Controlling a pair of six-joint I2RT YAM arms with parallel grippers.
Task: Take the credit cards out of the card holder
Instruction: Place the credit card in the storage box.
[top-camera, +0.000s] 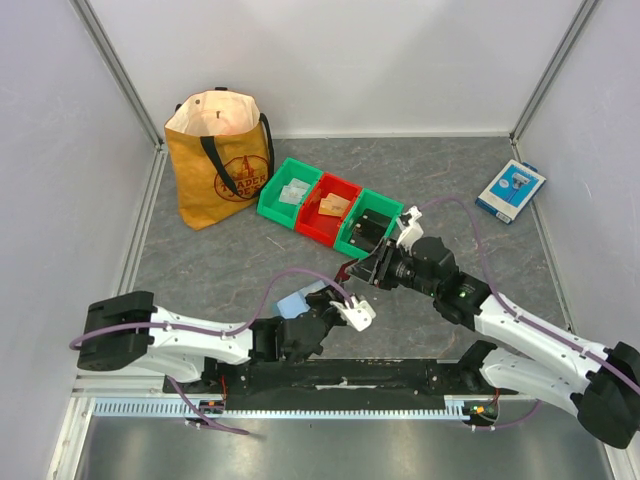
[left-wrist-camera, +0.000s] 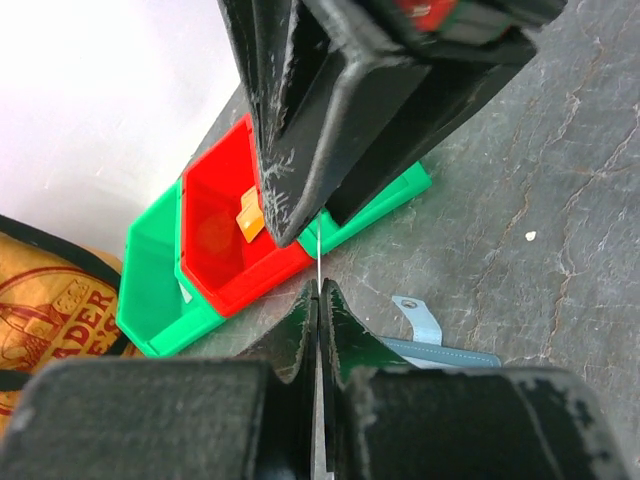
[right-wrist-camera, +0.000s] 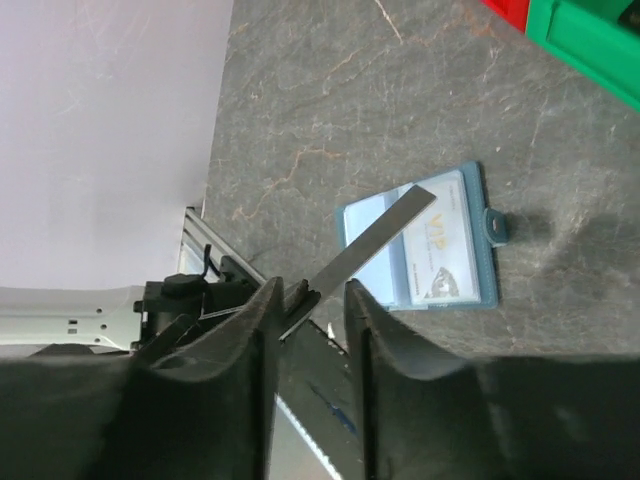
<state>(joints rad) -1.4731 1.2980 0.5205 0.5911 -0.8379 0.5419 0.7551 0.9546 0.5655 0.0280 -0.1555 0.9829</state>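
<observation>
A grey card (right-wrist-camera: 372, 243) is held off the desk (right-wrist-camera: 320, 90) near the open wallet (right-wrist-camera: 480, 262). The left wrist view shows it edge-on, clamped by the left gripper (left-wrist-camera: 316, 292). The right wrist view shows the right gripper (right-wrist-camera: 310, 290), jaws apart, around it.

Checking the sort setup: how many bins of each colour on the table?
green bins: 2, one either side of the red
red bin: 1
total: 3
</observation>
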